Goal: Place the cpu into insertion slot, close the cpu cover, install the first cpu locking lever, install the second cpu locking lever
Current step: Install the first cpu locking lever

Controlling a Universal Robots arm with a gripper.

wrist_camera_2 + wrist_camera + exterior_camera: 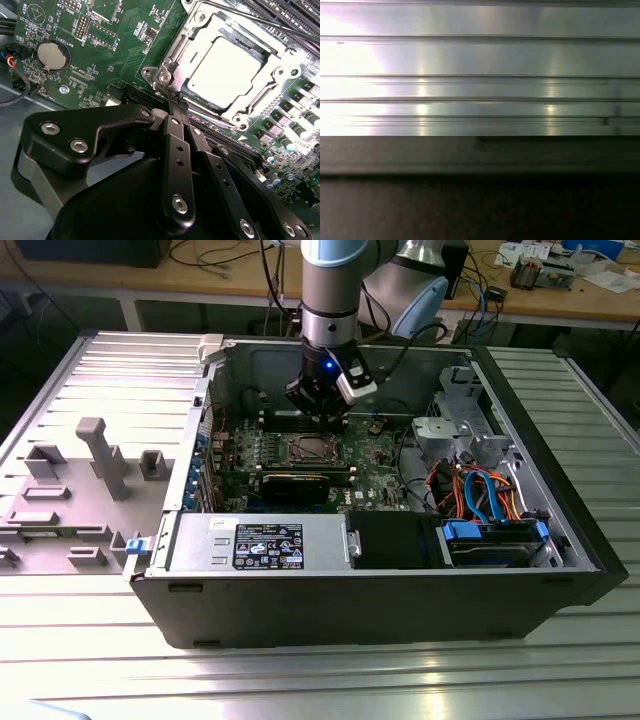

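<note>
The gripper (176,107), jaws clenched empty, touches the cpu cover (235,117) corner; cpu (225,70) glare-washed.

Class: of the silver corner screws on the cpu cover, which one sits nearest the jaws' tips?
The corner screw on the cpu cover right beside the gripper; the others lie beyond the cpu.

Above the socket: the cpu (225,72) lies flat under the cpu cover (270,87), open air over it.
Gripper (176,102): fingers together, tips just beside the cover's corner.
Far side: memory slots (280,15) near the frame.
Exterior view's right: drive cage (460,430) and cables (480,490) crowd that side.
Near side: expansion card (305,483) beside the socket.
</note>
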